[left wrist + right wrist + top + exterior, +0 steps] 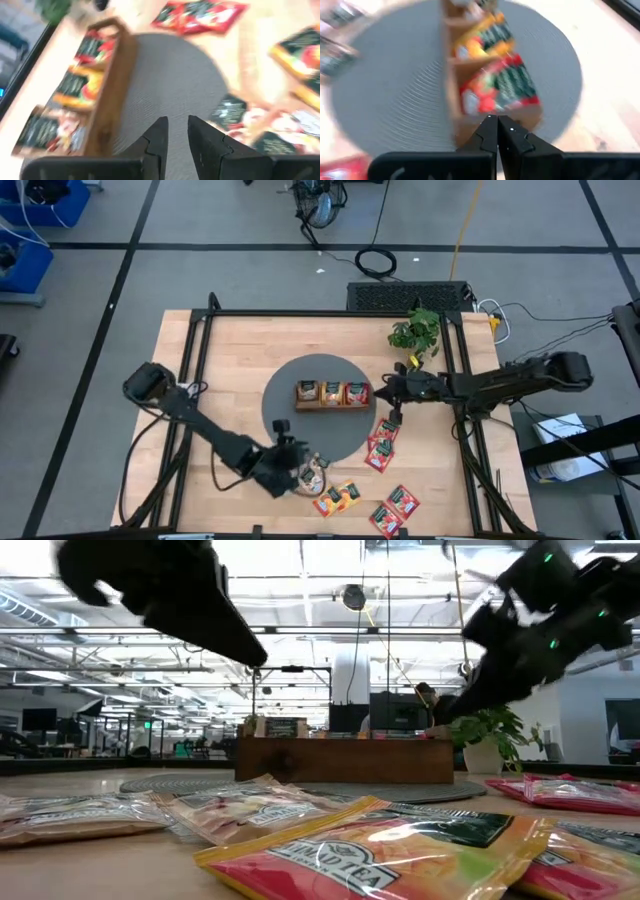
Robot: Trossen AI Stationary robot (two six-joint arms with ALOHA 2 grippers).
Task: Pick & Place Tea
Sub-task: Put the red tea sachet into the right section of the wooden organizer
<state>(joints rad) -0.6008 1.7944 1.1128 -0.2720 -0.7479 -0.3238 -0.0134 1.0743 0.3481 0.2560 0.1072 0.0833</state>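
Three sachets were seen filed in the long brown wooden tray (332,395); beside it, loose red and orange tea sachets (383,448) remained, the right gripper (497,119) closed empty, the left gripper (176,125) narrowly parted, empty.

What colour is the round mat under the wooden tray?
Grey mat, seen best in the high view.

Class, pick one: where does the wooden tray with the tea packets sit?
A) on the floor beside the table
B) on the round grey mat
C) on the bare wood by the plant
B: the high view shows the wooden tray resting on the round grey mat.
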